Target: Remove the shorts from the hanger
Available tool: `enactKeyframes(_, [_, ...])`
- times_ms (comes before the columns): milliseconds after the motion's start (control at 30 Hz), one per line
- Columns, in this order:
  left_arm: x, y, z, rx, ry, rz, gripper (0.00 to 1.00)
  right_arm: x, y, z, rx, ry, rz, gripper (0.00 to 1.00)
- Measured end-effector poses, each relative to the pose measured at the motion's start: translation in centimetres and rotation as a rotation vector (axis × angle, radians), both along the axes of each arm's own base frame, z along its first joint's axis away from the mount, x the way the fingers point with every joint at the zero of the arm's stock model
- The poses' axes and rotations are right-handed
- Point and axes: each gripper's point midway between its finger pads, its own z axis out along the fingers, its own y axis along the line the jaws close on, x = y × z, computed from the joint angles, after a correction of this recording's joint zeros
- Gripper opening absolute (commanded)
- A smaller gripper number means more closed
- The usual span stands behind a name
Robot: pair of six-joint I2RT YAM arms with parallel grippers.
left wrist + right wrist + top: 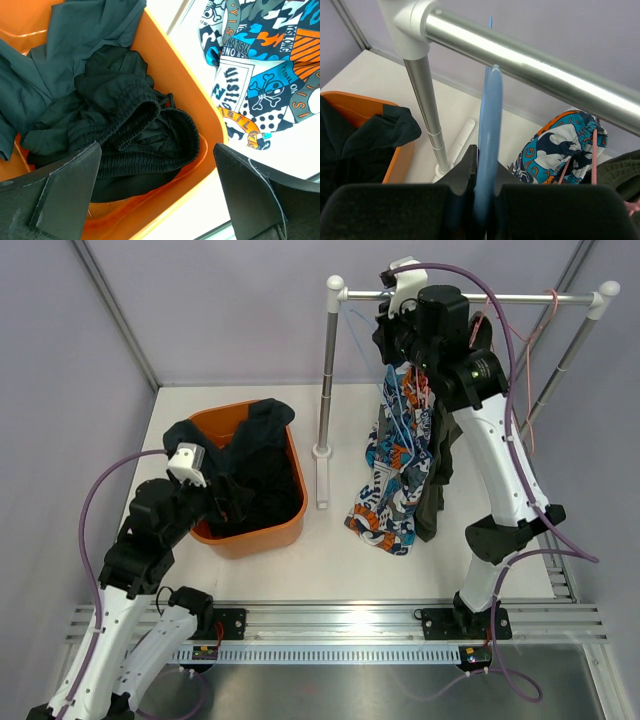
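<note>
**Orange bin** point(290, 525): set on the left half of the table point(320, 575). Contents:
- Dark navy shorts point(255, 425), draped over the far rim and lying partly inside.
- Black shorts point(262, 488), bunched in the middle with the elastic waistband turned up.

**Rail** point(510, 298): carried on an upright post point(327, 380). Hung below it:
- Patterned shorts point(392, 475) in blue, white and orange.
- Olive green shorts point(437, 480), just beside them on the right.

**Left gripper** point(157, 172): fingers spread wide and held above the bin's near corner, with nothing between them.

**Right gripper** point(482, 200): fingers pressed together on a thin blue hanger point(489, 110), which rises to the rail.

**Shown by the left wrist view only:** the ribbing of the black waistband and the skull print on the patterned fabric.

**Shown by the right wrist view only:** the pinch on the blue hanger, and a pink hanger point(594, 155) seen against the patterned waistband.

**Shown by the top view only:** the full hanging length of the two garments still on the rail.
</note>
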Motion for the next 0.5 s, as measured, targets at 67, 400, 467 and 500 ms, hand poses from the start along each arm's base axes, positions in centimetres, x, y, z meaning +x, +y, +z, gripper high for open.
enactKeyframes(67, [-0.1,0.1,-0.2,0.003,0.0,0.0,0.99,0.5,0.2,-0.7,-0.016,0.01,0.002,0.0])
enactKeyframes(400, [-0.4,0.3,-1.4,0.015,0.017,0.004,0.99,1.9,0.8,-2.9,-0.043,0.051,-0.003,0.0])
enactKeyframes(467, [-0.4,0.4,-1.5,0.016,0.017,0.007,0.99,1.9,0.8,-2.7,-0.041,0.046,-0.007,0.0])
enactKeyframes(500, [-0.5,0.4,-1.5,0.018,0.02,0.009,0.99,1.9,0.8,-2.5,-0.038,0.042,-0.008,0.0])
